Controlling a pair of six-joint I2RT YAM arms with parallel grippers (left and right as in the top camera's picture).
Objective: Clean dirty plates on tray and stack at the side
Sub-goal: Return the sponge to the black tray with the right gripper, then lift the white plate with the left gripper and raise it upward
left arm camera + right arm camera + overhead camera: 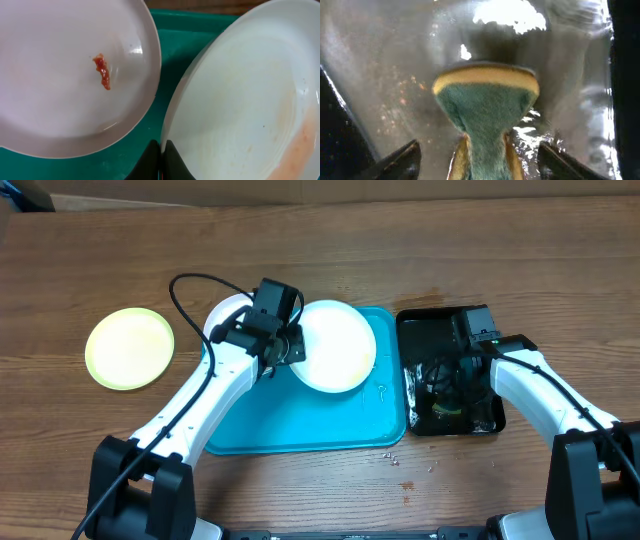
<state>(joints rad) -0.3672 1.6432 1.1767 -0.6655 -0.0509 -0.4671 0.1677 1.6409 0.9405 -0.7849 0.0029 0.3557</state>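
Observation:
The turquoise tray lies mid-table. My left gripper is shut on the left rim of a white plate over the tray's far right part. In the left wrist view this plate shows a faint orange smear by its right edge, with the jaws pinching its rim. A second white plate sits at the tray's far left, partly under the arm, and has a red-orange smear. The green-rimmed plate lies on the table left of the tray. My right gripper is open around a green-and-yellow sponge.
A black tray holding water stands right of the turquoise tray, with the sponge in it. Small crumbs lie on the wooden table in front of the trays. A black cable loops over the left arm.

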